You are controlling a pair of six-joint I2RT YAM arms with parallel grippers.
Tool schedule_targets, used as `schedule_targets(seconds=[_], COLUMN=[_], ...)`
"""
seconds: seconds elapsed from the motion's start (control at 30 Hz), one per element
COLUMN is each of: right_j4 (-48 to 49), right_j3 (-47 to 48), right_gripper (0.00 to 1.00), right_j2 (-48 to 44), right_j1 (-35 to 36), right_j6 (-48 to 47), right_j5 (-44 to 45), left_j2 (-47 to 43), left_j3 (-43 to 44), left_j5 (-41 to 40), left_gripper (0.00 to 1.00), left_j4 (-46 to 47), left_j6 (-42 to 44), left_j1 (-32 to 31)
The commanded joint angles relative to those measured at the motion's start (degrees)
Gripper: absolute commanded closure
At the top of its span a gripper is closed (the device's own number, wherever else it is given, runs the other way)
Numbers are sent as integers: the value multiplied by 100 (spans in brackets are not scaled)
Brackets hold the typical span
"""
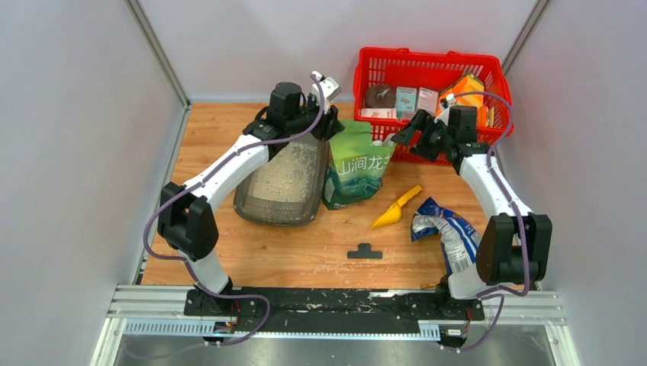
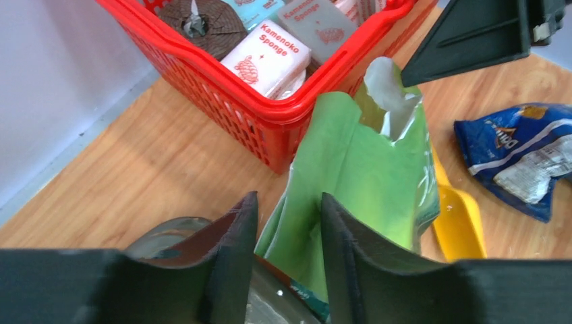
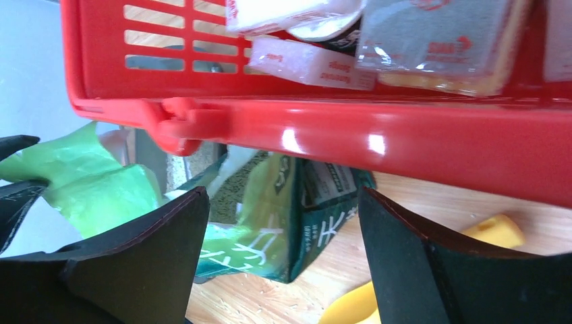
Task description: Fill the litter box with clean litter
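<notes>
— Litter box [image 1: 276, 216]?
— On the desk [image 1: 305, 255], left of centre; clean litter [image 1: 288, 174] covers its floor.
— Pincers?
— Left pincer [image 2: 289, 202] is closing on the green bag [image 1: 357, 164] beside the box. Right pincer [image 3: 283, 202] gapes wide by the red basket [image 1: 368, 76].

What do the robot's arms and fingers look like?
The left arm and right arm have smooth white links between chunky black joints. Greyish-purple cables loop along them. The fingers are dark, flat and wedge-shaped. I see no markings.
</notes>
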Motion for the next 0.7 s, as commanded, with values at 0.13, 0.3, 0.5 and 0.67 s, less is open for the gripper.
schedule_targets(seconds=[0.13,0.3,0.5,0.67], right_j4=[527,357,357,384], right_j3=[360,211,35,-27], right_gripper=[19,26,38,59], right_j2=[183,104,-11,-81], right_j1=[539,584,584,593], right_j6=[97,70,-149,-325], right_j5=[517,914,1019,941], left_j2=[-337,-627,-944,-1058], left_j3=[66,-215,-453,-462], left_j5=[587,807,974,1089], left_gripper=[83,100,100,100], left_j4=[107,28,19,-113], left_j6=[-436,-436,-533,-471], left_j1=[-11,-19,-19,-19])
